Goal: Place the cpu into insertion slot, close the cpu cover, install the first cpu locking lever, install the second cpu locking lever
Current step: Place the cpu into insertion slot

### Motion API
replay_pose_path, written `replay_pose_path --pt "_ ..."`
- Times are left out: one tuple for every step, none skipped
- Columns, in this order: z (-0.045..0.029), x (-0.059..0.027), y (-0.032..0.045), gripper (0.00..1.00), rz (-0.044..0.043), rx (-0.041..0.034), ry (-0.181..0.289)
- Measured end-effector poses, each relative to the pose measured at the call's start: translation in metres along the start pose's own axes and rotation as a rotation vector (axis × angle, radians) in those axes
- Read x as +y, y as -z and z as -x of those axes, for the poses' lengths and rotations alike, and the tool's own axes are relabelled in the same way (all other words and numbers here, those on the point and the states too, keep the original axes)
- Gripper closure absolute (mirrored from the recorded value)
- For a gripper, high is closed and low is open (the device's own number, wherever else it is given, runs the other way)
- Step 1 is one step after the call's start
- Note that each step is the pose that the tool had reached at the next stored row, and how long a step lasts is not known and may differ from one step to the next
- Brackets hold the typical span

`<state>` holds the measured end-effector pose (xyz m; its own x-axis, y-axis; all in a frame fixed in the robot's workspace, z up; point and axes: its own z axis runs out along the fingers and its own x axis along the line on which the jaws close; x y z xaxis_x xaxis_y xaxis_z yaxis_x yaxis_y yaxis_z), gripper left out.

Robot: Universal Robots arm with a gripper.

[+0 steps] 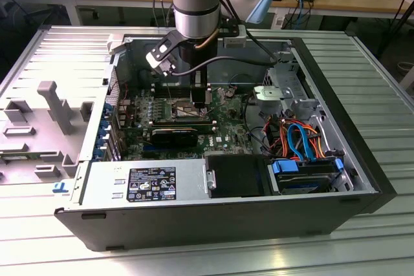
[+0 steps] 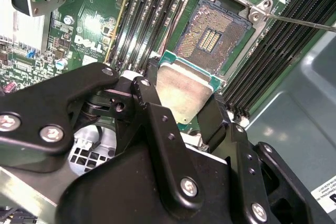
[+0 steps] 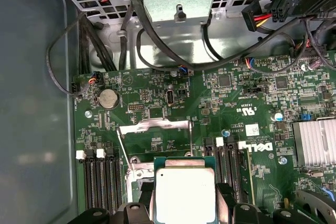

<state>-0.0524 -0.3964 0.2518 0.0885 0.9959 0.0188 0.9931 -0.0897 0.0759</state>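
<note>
— What's your tool holding?
— My tool [image 2: 184, 100] is pinching the cpu [image 2: 186, 90] by two opposite edges. The metal top faces up, so I judge the contact side faces the insertion slot [image 2: 210, 38].
— Where is it?
— Just above the bare slot, between the memory banks on the motherboard [image 2: 79, 35], not seated. The cpu cover [image 3: 155, 124] stands swung open, which leaves the way clear.
</note>
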Motion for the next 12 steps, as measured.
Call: replay_pose_path --pt "0.0000 0.0000 0.0000 0.45 0.0000 -0.0002 -0.002" --pt "0.0000 0.0000 -0.0001 0.45 0.0001 -0.0003 -0.004" --pt "0.0000 0.0000 -0.0001 0.45 0.0001 -0.0004 -0.005" --pt "0.0000 0.0000 -0.0001 0.45 0.0001 -0.0006 -0.006" --pt "0.0000 0.0000 -0.0002 0.45 0.0002 -0.0006 -0.008" --pt "0.0000 0.0000 -0.0002 0.45 0.0002 -0.0007 -0.010" --pt "0.0000 0.0000 -0.0002 0.45 0.0002 -0.0009 -0.011" --pt "0.0000 0.0000 -0.0002 0.45 0.0002 -0.0009 -0.012" --pt "0.0000 0.0000 -0.0002 0.45 0.0003 -0.0010 -0.013" --pt "0.0000 0.0000 -0.0003 0.45 0.0003 -0.0010 -0.014" --pt "0.0000 0.0000 -0.0003 0.45 0.0003 -0.0012 -0.016" --pt "0.0000 0.0000 -0.0003 0.45 0.0003 -0.0013 -0.016"
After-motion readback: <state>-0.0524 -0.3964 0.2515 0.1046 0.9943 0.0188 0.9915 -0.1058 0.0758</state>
